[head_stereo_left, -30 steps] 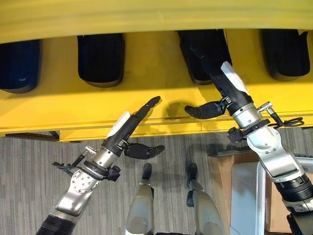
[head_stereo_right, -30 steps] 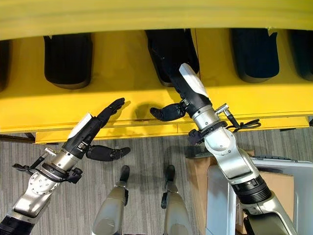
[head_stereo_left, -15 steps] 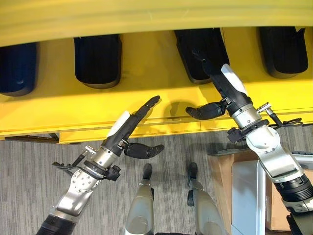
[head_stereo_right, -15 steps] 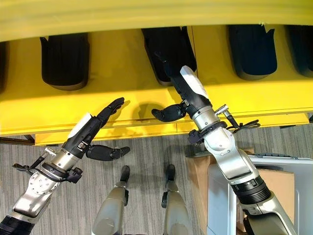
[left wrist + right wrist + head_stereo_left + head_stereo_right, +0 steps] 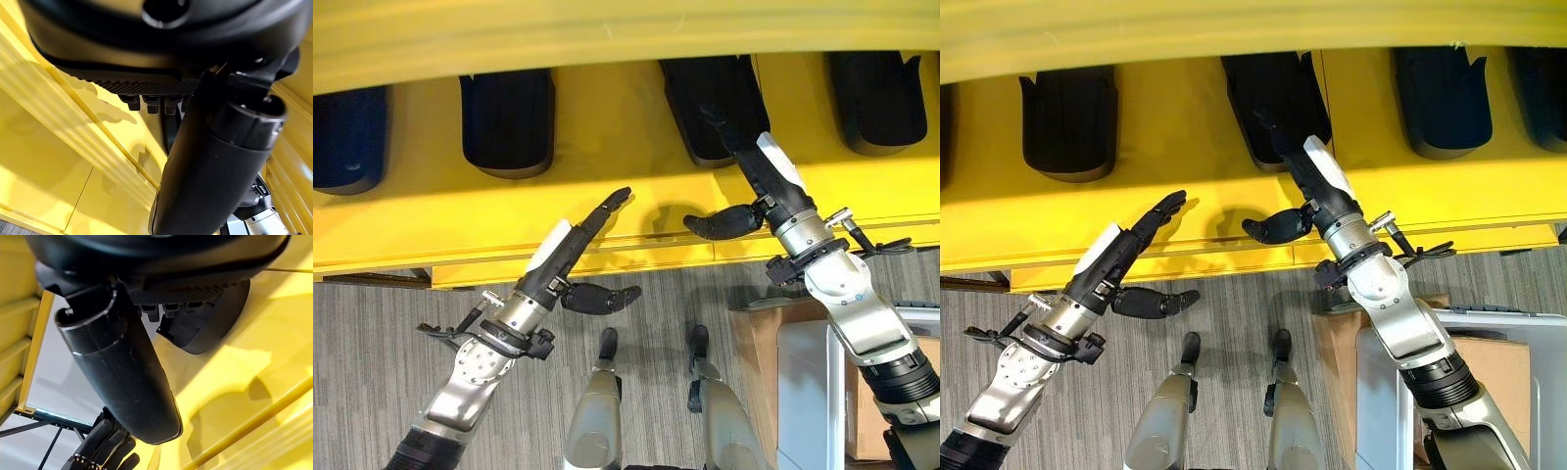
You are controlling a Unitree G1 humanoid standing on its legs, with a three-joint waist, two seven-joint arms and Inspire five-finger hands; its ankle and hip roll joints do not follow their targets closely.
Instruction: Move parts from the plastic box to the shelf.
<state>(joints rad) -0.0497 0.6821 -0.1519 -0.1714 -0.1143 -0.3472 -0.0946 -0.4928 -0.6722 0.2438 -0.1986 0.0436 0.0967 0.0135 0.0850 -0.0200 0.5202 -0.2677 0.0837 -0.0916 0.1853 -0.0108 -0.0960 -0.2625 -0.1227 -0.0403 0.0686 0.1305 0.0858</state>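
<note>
The yellow shelf (image 5: 607,220) already carries a row of black parts; 4 show in the left eye view, the third part (image 5: 710,103) lying under the right hand (image 5: 759,176), whose straight fingers rest on it, thumb apart. I judge this placement nearly done; the plastic box (image 5: 808,392) stands at lower right, contents hidden. The left hand (image 5: 573,250) hangs open by the shelf lip, empty. A cardboard box (image 5: 759,362) sits beside the plastic box.

Head stereo pair down onto the yellow shelf (image 5: 607,211) — wrist cameras close along each hand, same shelf.
</note>
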